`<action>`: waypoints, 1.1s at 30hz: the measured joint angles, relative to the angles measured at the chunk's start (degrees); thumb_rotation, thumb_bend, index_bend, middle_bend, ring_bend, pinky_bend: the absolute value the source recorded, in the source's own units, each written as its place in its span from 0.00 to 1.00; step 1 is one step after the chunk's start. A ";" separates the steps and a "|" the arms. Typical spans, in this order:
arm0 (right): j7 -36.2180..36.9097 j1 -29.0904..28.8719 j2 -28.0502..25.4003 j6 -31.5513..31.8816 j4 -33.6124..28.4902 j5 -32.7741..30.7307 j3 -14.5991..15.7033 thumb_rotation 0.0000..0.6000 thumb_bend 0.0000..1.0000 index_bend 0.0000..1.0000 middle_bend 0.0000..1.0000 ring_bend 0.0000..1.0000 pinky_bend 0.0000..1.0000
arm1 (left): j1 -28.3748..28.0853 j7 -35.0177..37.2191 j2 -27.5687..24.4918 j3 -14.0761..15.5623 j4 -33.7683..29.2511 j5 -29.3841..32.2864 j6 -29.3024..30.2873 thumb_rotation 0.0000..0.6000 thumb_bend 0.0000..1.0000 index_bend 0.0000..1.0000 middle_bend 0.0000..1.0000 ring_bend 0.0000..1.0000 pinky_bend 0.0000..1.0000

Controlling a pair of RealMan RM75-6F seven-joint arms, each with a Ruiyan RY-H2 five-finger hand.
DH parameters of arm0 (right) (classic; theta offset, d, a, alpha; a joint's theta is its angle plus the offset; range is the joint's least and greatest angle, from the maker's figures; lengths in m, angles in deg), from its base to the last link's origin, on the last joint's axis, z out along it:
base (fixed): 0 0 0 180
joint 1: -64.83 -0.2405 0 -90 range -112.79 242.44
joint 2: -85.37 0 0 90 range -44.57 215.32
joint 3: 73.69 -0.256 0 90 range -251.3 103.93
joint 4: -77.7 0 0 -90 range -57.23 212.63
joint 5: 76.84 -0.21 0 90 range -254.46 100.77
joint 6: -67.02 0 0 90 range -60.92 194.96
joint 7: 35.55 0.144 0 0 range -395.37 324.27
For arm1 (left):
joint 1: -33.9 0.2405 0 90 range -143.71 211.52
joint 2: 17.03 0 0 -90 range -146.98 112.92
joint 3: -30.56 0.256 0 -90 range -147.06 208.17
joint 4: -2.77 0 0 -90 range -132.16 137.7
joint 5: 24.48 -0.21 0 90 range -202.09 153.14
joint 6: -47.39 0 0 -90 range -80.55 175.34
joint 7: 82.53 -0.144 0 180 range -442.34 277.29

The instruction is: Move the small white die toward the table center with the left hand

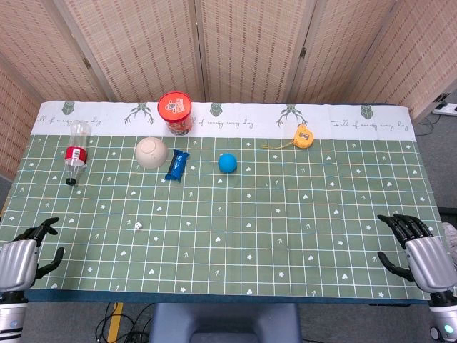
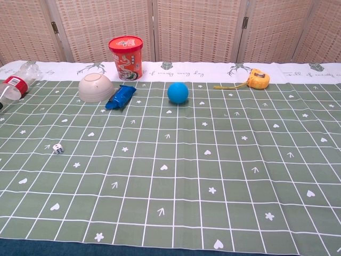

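The small white die (image 1: 138, 225) (image 2: 58, 149) lies on the green checked cloth, left of the middle and toward the front. My left hand (image 1: 25, 254) hovers over the front left corner of the table, fingers apart and holding nothing, well to the left of the die. Over the front right corner hovers my right hand (image 1: 418, 250), also empty with its fingers spread. The chest view shows neither hand.
Along the back stand a red cup (image 1: 175, 112), an upturned beige bowl (image 1: 151, 152), a blue packet (image 1: 177, 164), a blue ball (image 1: 228, 163) and a yellow tape measure (image 1: 303, 135). A plastic bottle (image 1: 76, 151) lies at the left.
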 measured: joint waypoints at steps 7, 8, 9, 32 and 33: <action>-0.16 0.22 -0.12 0.30 -0.19 -0.02 0.07 1.00 0.24 0.19 0.26 0.19 0.20 | -0.07 -0.27 0.10 -0.64 -0.02 -0.48 -1.08 1.00 0.40 0.24 0.43 0.36 0.50; -0.17 0.23 -0.13 0.33 -0.20 -0.02 0.07 1.00 0.24 0.19 0.26 0.19 0.20 | -0.12 -0.20 0.13 -0.71 0.07 -0.61 -1.22 1.00 0.40 0.24 0.42 0.36 0.50; -0.21 0.24 -0.18 0.40 -0.24 -0.03 0.04 1.00 0.24 0.19 0.26 0.19 0.20 | -0.20 -0.12 0.15 -0.77 0.17 -0.75 -1.40 1.00 0.40 0.25 0.42 0.36 0.50; -0.31 0.04 -0.25 0.07 -0.05 -0.71 -0.27 1.00 0.24 0.19 0.26 0.19 0.20 | -14.53 -5.29 9.28 -5.61 8.09 2.93 -22.13 1.00 0.32 0.41 0.86 0.73 0.85; -0.25 0.06 -0.26 0.07 -0.01 -0.77 -0.29 1.00 0.24 0.19 0.26 0.19 0.20 | -15.05 -5.70 9.95 -5.80 8.58 3.58 -22.90 1.00 0.32 0.42 0.87 0.73 0.85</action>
